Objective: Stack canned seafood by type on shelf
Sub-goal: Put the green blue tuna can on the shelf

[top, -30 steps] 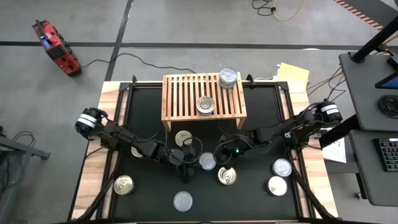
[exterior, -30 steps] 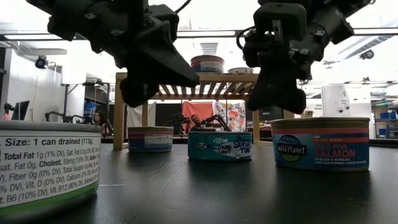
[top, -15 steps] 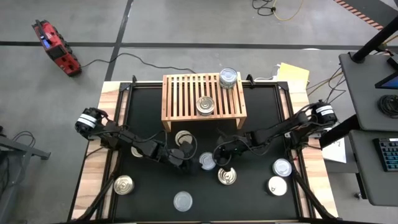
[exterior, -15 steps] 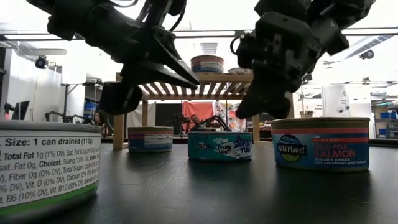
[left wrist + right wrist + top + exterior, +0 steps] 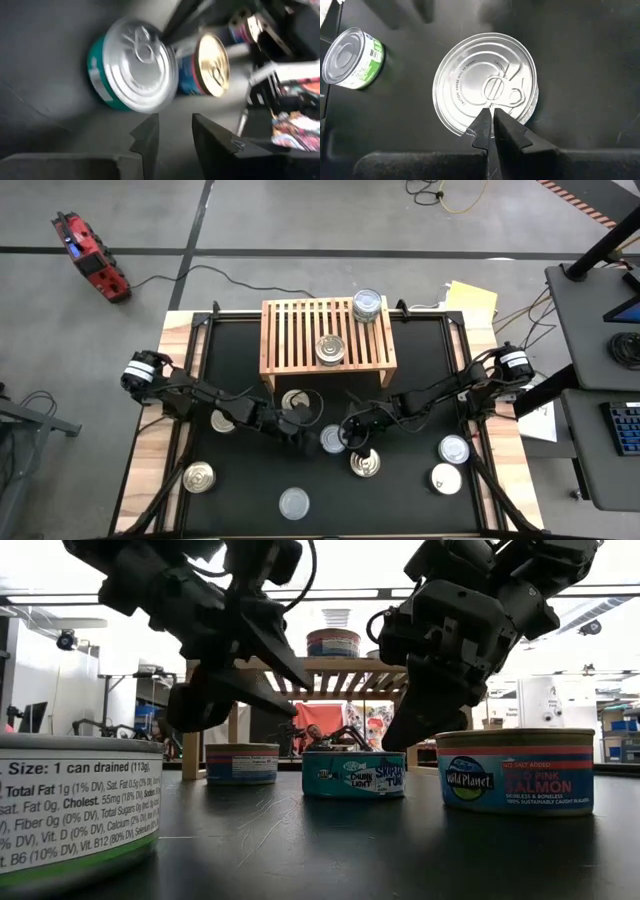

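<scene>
The light-wood shelf (image 5: 300,330) stands at the table's far side with two cans (image 5: 368,305) (image 5: 330,349) on its slats. Several more cans lie on the black mat. My left gripper (image 5: 172,135) (image 5: 303,427) is open and tipped on its side, just left of a teal tuna can (image 5: 135,72) (image 5: 332,439) with a silver pull-tab lid. My right gripper (image 5: 490,120) (image 5: 350,437) is shut, its tips over that can's lid (image 5: 487,85) from the right. A gold-lidded salmon can (image 5: 212,65) (image 5: 515,772) sits just beyond. My right gripper's shut fingertips (image 5: 482,125) slant down over the lid's rim (image 5: 470,131) on its own side of the tuna can; I cannot tell whether they touch it. The can stands flat on the mat.
Other cans: one before the shelf (image 5: 296,401), one under the left arm (image 5: 222,420), two at the near left (image 5: 200,477) (image 5: 294,502), two at the right (image 5: 454,448) (image 5: 445,478). A green-labelled can (image 5: 352,57) shows in the right wrist view.
My left gripper has rolled onto its side, gone a little toward the shelf and opened its fingers. My right gripper has sunk and gone left toward the tuna can, staying shut. The cans have kept their places.
</scene>
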Robot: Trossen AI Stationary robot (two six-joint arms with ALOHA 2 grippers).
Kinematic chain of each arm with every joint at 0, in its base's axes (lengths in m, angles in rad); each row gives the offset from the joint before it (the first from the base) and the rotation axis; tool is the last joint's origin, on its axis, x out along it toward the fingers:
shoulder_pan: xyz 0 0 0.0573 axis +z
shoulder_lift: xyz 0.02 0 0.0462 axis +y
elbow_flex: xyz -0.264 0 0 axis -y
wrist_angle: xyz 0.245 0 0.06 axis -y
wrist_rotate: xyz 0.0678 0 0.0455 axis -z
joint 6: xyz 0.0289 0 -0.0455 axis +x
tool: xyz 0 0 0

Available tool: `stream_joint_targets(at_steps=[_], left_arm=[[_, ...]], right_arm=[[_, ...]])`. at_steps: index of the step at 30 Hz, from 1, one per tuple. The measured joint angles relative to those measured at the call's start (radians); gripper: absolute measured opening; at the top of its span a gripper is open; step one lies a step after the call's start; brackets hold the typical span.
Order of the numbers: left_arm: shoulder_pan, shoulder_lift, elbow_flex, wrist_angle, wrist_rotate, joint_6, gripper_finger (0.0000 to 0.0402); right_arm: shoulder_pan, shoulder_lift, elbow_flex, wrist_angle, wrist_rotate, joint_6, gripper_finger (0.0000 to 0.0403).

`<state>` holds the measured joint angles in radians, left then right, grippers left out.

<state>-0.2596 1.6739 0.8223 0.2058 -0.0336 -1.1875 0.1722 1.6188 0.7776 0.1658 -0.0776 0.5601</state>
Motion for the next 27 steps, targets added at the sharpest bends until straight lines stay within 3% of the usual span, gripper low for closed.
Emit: stream_joint_targets(at_steps=[5,16,27], left_arm=[[-0.004,0.041,0.0,0.012,-0.075,-0.131,0.0104],[-0.008,0.09,0.0,0.095,-0.112,-0.305,0.0112],[-0.008,0.085,0.0,0.085,-0.115,-0.373,0.021]], right_arm=[[0.0,0.009,0.0,-0.005,0.0,-0.011,0.0012],[0.001,0.03,0.005,-0.025,0.023,-0.024,0.0012],[0.0,0.043,0.003,-0.036,0.041,-0.046,0.0012]])
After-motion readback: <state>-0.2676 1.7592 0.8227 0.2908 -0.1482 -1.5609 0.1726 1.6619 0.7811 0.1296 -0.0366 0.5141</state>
